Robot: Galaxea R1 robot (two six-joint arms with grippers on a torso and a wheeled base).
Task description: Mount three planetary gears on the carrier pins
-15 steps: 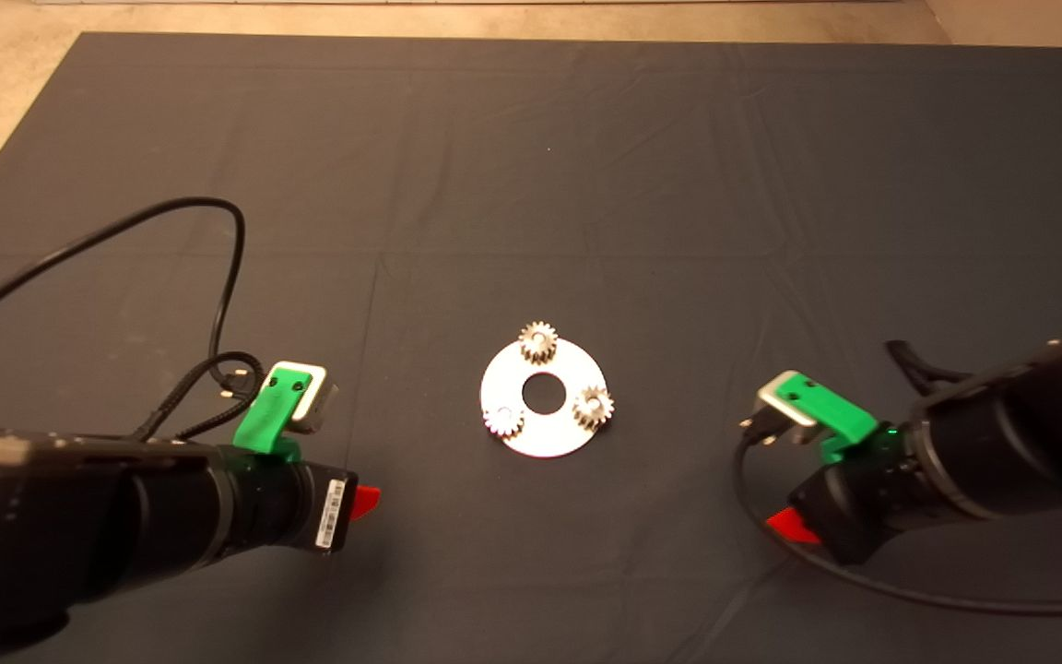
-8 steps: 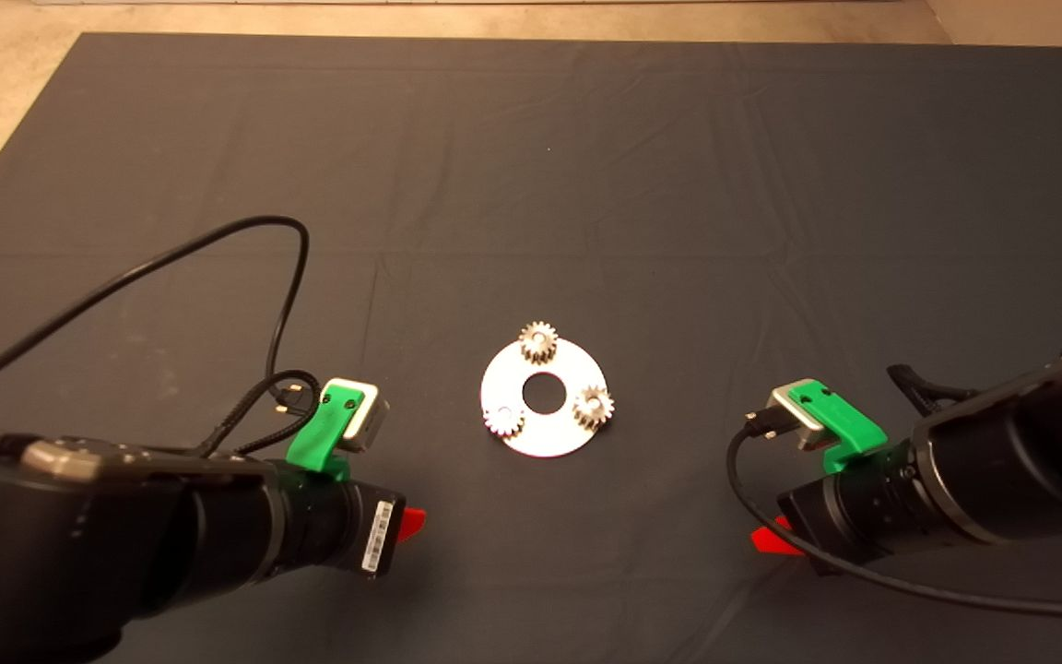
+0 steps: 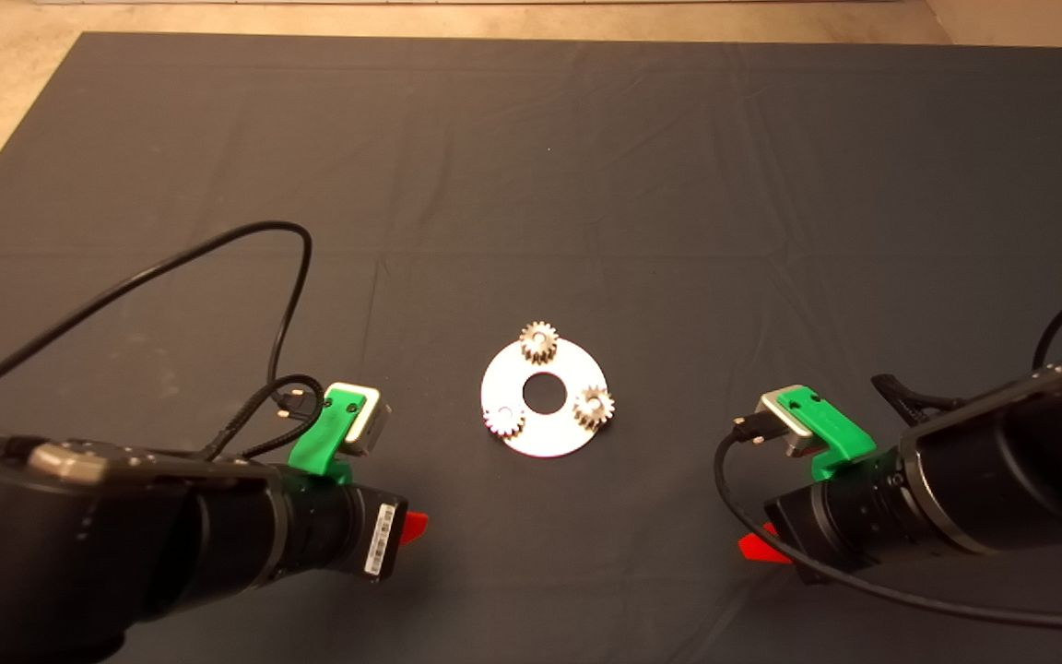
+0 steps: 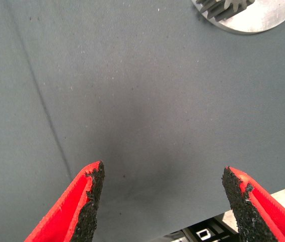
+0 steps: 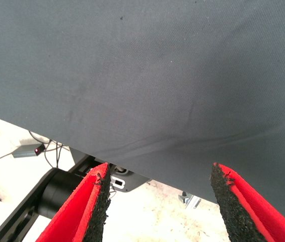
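A flat round silver plate (image 3: 549, 429) with a large centre hole lies mid-mat. Three small silvery gears sit on it, over its pins: one at the far edge (image 3: 538, 342), one at the right (image 3: 593, 407), one at the near left (image 3: 502, 420). The pins are hidden under the gears. My left gripper (image 3: 413, 527) is near the mat's front left, open and empty; its wrist view (image 4: 165, 201) shows the plate's edge (image 4: 253, 17) and a gear's teeth (image 4: 220, 6). My right gripper (image 3: 757, 546) is at the front right, open and empty (image 5: 157, 199).
Black cables (image 3: 218, 249) loop over the mat behind the left arm and below the right arm (image 3: 743, 498). The right wrist view shows the mat's front edge, bare floor and a black stand (image 5: 57, 189) beyond it.
Both arms have moved only a little. The left arm shifted right at first. The plate and gears have not moved.
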